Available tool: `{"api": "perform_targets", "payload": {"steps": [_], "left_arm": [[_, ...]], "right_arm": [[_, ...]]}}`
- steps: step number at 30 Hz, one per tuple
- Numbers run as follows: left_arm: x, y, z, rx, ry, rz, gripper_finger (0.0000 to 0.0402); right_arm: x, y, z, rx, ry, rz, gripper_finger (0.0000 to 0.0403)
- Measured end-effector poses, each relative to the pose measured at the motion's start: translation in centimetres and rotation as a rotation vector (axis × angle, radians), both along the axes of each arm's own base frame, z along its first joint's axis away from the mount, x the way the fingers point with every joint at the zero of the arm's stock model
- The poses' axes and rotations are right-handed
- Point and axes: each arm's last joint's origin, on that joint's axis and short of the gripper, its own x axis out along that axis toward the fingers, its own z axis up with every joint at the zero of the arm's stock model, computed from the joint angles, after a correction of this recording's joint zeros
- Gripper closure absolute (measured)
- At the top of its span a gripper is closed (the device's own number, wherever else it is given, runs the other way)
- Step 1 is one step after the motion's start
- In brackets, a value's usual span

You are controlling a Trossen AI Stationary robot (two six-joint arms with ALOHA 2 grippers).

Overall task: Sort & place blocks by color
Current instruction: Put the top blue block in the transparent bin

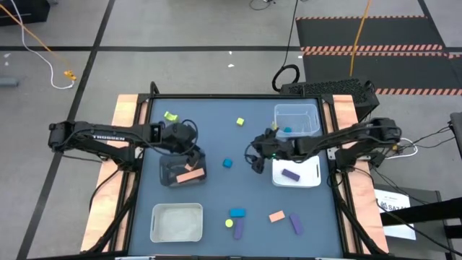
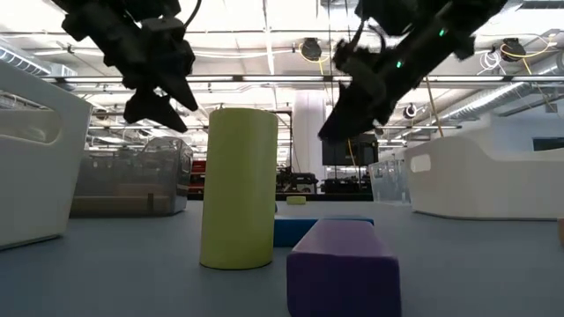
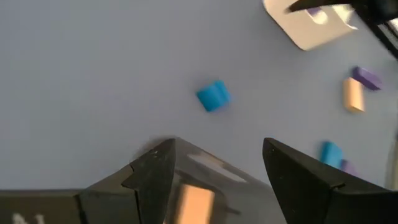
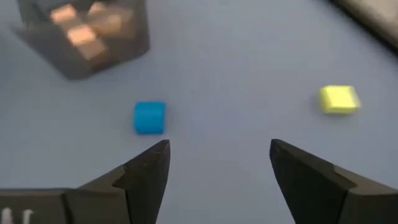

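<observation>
A blue cube [image 1: 227, 164] rests on the dark table between my two grippers and also shows in the left wrist view [image 3: 213, 96] and the right wrist view [image 4: 149, 117]. My left gripper [image 1: 193, 155] hangs open over the dark bin [image 1: 180, 172], which holds salmon blocks [image 1: 190, 175]. My right gripper [image 1: 256, 165] hangs open just right of the blue cube, above the table, with nothing between its fingers [image 4: 217, 165]. A yellow cube [image 1: 240, 122] and a yellow-green block [image 1: 170, 115] lie toward the far edge.
A clear bin [image 1: 296, 119] with a blue block stands at the far right. A white tray [image 1: 307, 179] holds a purple block [image 1: 291, 174]. A white bin [image 1: 176, 222] stands near left. Blue, yellow-green, purple and salmon blocks [image 1: 276, 216] lie near the front edge.
</observation>
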Motion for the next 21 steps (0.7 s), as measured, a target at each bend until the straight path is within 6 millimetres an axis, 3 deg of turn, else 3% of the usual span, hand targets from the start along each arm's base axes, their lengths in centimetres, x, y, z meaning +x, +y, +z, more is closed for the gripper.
{"api": "perform_targets", "payload": {"steps": [9,21], "left_arm": [[0.1,-1.2,0.0,-0.114,0.002,-0.009,0.016],[-0.8,-1.6,1.6,-0.127,-0.086,-0.011,0.016]], "right_arm": [[3.1,0.2,-3.3,0.011,-0.078,0.089,0.0126],[7.9,0.5,-5.2,0.036,0.052,0.139,0.0126]]}}
